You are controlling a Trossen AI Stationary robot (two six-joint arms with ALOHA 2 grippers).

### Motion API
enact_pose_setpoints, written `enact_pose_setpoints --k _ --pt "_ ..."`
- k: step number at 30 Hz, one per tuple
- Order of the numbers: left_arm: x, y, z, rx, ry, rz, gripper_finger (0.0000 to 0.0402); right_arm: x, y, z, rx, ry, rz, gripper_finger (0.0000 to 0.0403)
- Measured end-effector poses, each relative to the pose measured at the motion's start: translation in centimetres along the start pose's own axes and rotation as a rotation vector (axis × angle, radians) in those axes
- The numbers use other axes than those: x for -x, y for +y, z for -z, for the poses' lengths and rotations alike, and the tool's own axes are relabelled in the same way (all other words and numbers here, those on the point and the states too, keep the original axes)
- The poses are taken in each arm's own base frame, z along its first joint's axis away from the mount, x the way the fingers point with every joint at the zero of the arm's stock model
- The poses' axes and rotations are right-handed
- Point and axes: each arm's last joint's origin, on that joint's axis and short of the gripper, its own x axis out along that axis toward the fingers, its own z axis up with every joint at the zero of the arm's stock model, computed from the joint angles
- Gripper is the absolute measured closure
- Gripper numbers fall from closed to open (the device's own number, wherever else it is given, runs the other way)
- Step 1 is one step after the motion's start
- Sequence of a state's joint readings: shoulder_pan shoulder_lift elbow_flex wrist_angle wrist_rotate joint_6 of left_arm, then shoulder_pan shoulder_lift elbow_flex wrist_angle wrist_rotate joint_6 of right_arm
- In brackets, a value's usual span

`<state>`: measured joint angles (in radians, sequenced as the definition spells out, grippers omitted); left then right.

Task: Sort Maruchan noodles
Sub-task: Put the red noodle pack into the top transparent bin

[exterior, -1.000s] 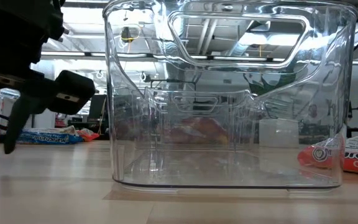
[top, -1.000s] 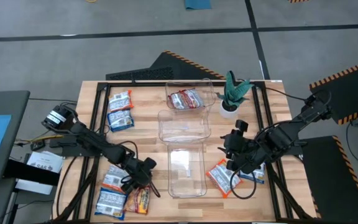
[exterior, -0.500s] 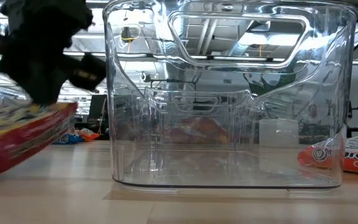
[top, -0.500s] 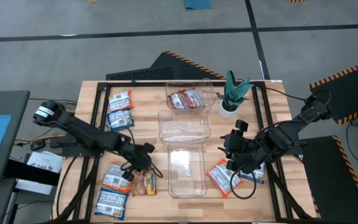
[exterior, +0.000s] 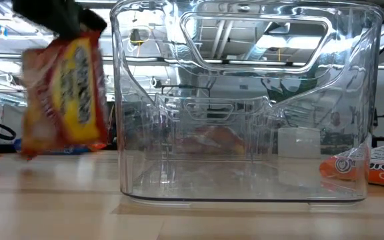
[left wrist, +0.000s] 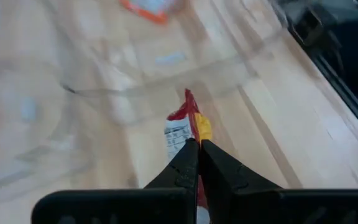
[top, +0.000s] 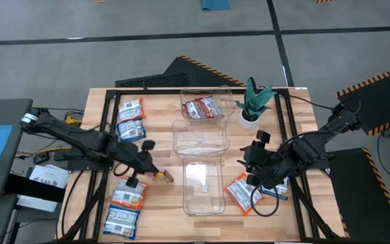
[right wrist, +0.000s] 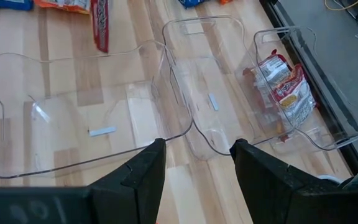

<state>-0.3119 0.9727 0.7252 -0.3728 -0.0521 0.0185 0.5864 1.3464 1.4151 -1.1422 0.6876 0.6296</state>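
Observation:
My left gripper [top: 156, 174] is shut on a red-and-yellow noodle packet [exterior: 63, 88] and holds it in the air just left of the near clear bin [top: 203, 187]. My right gripper [top: 246, 164] is open and empty, to the right of the bins [right wrist: 197, 163]. Two red packets lie in the far bin [top: 207, 102]. The middle bin [top: 200, 135] holds nothing. An orange packet and a blue one lie flat at the far left, two more [top: 125, 206] at the near left. An orange packet [top: 239, 193] and a blue one [top: 277, 190] lie at the near right. My left gripper pinches the packet's top edge [exterior: 79, 37] between its two shut fingers [left wrist: 188, 155]. It comes from above. The packet hangs upright below the fingers, clear of the table; in the left wrist view it shows edge-on [left wrist: 190, 124].
The three clear bins stand in a row down the table's middle. A green plant in a white pot [top: 252, 103] stands right of the far bin. Bare wood lies between the left packets and the bins.
My left gripper has taken the red-and-yellow packet from the near left of the table and lifted it clear. It has gone up and toward the far edge, beside the near bin. The packet lay flat before and now hangs upright.

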Motion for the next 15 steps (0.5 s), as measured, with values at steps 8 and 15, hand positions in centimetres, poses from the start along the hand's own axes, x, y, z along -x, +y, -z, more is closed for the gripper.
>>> enact_pose_setpoints --k 8,15 --pt "3.6 1.5 -5.2 -0.162 -0.085 -0.265 0.0401 -0.5 -0.6 -0.4 -0.026 0.006 0.025 0.0191" --pt "5.4 4.9 -9.0 -0.212 -0.126 -0.426 0.0401 -0.9 -1.0 -0.6 -0.033 0.012 0.04 0.0191"
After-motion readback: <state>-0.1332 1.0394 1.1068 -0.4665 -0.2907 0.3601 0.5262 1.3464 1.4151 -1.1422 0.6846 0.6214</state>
